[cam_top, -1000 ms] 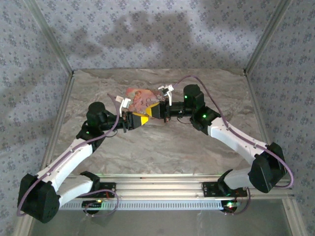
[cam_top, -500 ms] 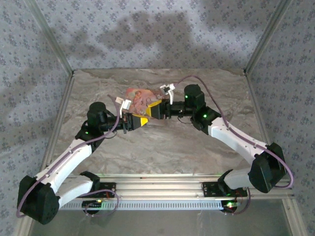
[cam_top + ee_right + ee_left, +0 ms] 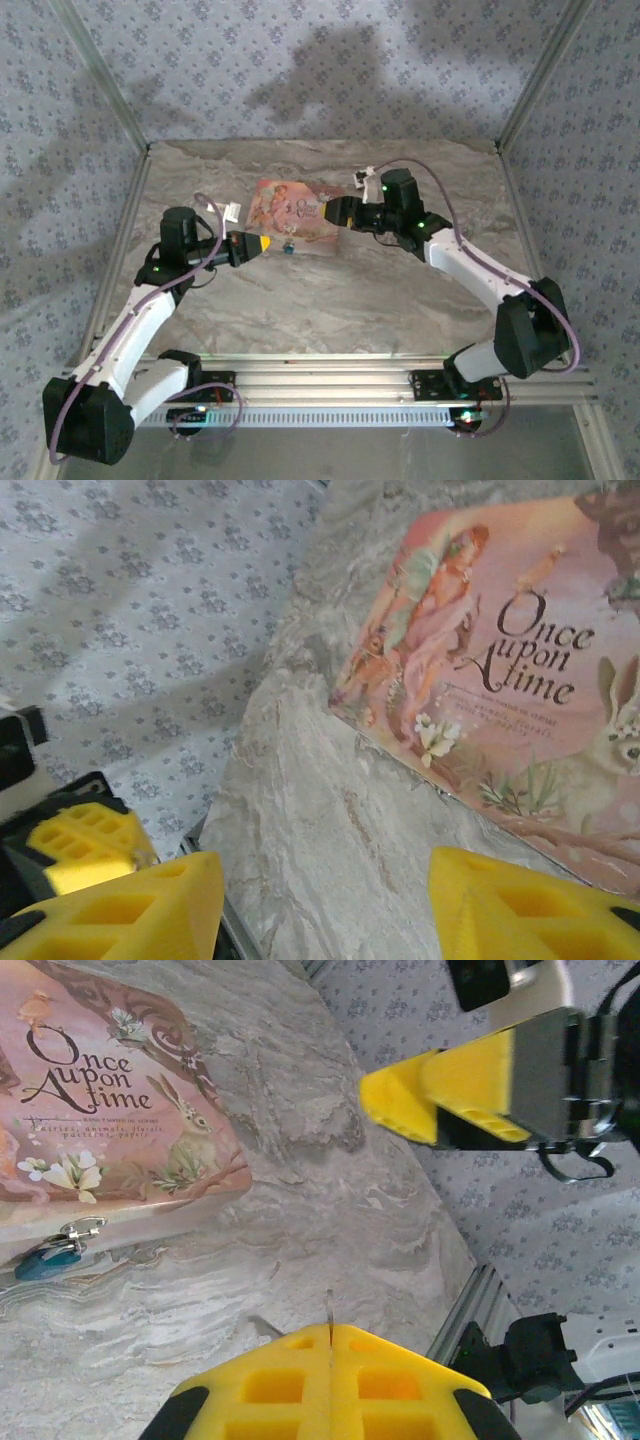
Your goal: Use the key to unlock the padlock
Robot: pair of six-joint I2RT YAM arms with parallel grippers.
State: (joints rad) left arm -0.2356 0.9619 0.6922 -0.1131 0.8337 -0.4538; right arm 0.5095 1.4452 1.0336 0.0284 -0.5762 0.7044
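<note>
The padlock (image 3: 48, 1262) is tiny and teal with a silvery shackle. It hangs from the metal clasp on the front of the pink "Once upon a time" box (image 3: 100, 1090); from above, the padlock (image 3: 287, 248) is a blue speck. My left gripper (image 3: 330, 1330) is shut on the key (image 3: 329, 1308), whose thin metal blade pokes out between the yellow fingers. In the top view the left gripper (image 3: 264, 243) points at the padlock from just to its left. My right gripper (image 3: 325, 905) stands open with nothing between its fingers, at the box's right end (image 3: 332, 212).
The pink box (image 3: 290, 212) lies flat in the middle of the marble table (image 3: 330, 300). Patterned fabric walls with metal frame posts close in the back and both sides. An aluminium rail (image 3: 330, 385) carrying the arm bases runs along the near edge.
The two grippers, which met over the box's front edge, have drawn apart, left going left and right going right. The right gripper has opened. The padlock still hangs from the box's clasp.
</note>
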